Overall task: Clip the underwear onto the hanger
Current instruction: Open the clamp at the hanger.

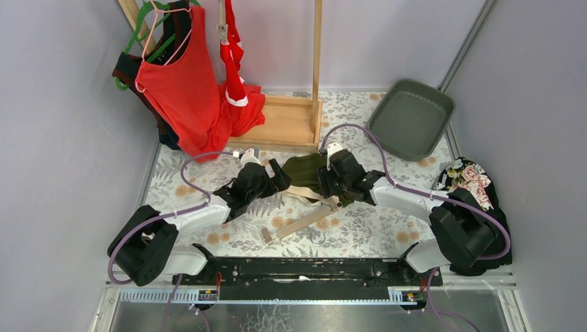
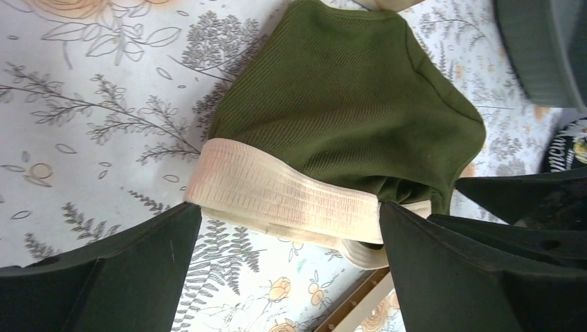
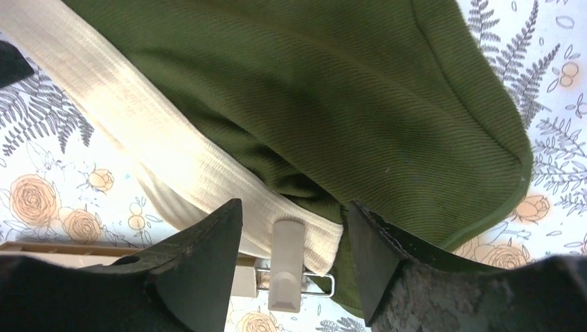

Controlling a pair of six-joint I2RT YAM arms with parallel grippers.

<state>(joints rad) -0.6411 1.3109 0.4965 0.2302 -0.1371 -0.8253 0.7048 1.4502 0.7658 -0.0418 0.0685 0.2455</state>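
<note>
The dark olive green briefs [image 1: 304, 168] with a cream waistband [image 2: 277, 194] lie in the middle of the table. A beige clip hanger [image 1: 304, 223] lies just in front of them. One of its clips [image 3: 287, 266] sits on the end of the waistband [image 3: 173, 166]. My left gripper [image 1: 278, 177] is open, its fingertips on either side of the waistband [image 2: 287, 214]. My right gripper [image 1: 333, 178] is open with the clip between its fingers [image 3: 294, 225], not touching it. A red brief with a white band [image 1: 234, 66] hangs at the back.
A wooden rack [image 1: 316, 62] stands at the back with a large red tank top [image 1: 181, 83] on hangers. A grey tray [image 1: 412, 117] leans at the back right. A black floral cloth [image 1: 471, 178] lies by the right arm's base.
</note>
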